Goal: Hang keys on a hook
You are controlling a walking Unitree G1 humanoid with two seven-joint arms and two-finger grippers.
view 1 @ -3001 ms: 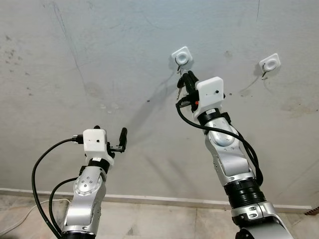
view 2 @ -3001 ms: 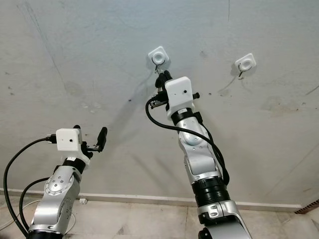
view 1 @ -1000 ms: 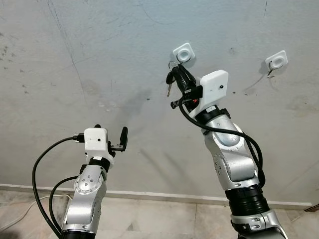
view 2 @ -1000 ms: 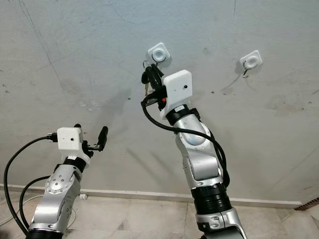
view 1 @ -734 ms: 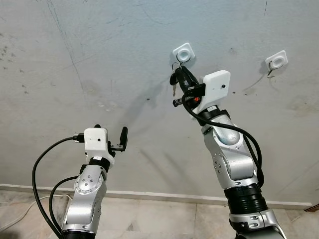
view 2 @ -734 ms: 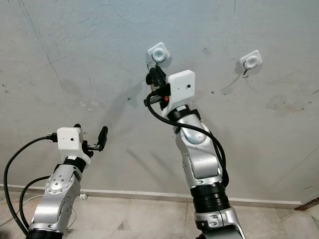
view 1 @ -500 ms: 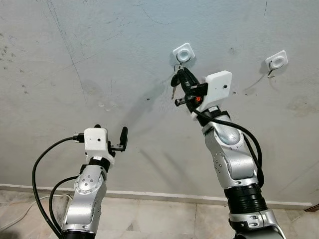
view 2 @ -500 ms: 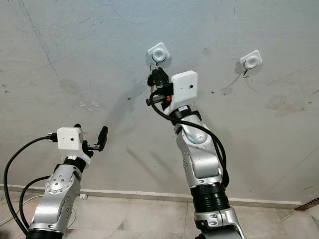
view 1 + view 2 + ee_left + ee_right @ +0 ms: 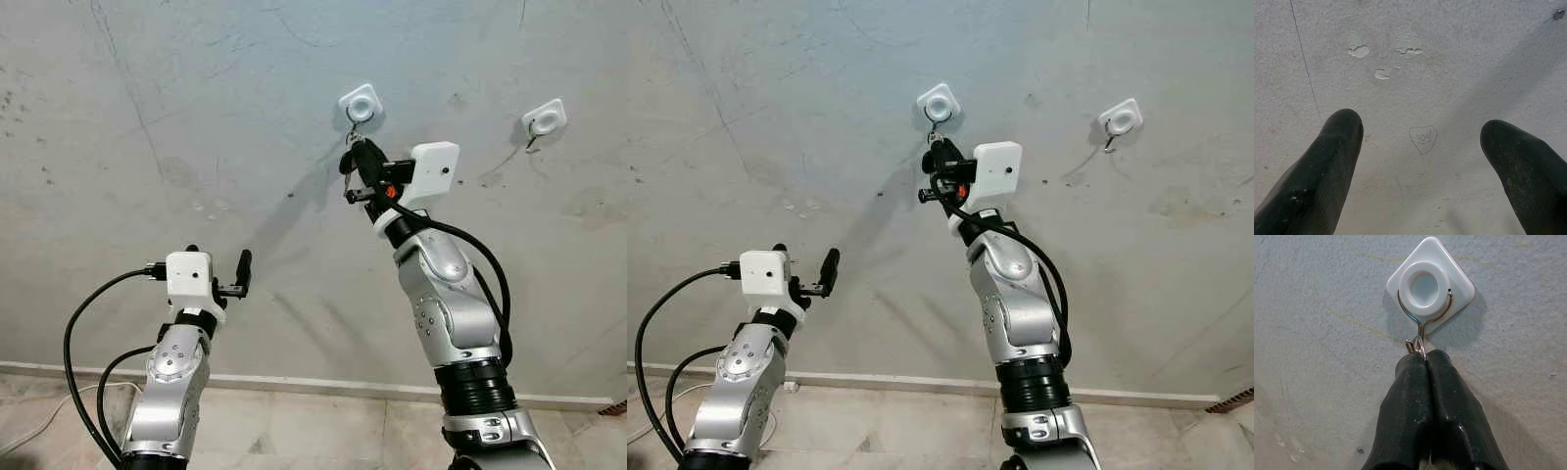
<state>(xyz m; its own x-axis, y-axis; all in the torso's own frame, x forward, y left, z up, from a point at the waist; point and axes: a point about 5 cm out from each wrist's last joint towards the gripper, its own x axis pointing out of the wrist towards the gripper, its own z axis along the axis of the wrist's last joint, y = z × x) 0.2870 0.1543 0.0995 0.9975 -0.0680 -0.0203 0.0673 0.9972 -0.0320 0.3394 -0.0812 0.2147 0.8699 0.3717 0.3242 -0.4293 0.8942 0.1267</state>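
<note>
Wall: grey plaster, scuffed and hairline-cracked; chipped pale patches and a small drawn shield mark show in the left wrist view.
Hook: white square pad set as a diamond, round centre, wire hook hanging from its lower side; mounted high on the wall, mid-scene.
Second hook: same type, same height, well to the right of the first; nothing seen hanging on it.
Right arm: raised steeply, white wrist block beside and below the hook.
Right gripper: fingers pressed together, tips right under the hook's wire, touching or nearly touching it.
Keys: dark bunch held at the right gripper's tips, directly below the hook; metal ring sits at the bottom of the wire hook, just above the fingertips.
Ring on hook or only against it: cannot tell.
Left arm: raised low, well to the left of and below the hook.
Left gripper: fingers spread wide, nothing between them, pointed at bare wall.
Cables: black, looped from each wrist block down along the arm.
Floor: pale tiles along a light skirting at the wall's foot.
</note>
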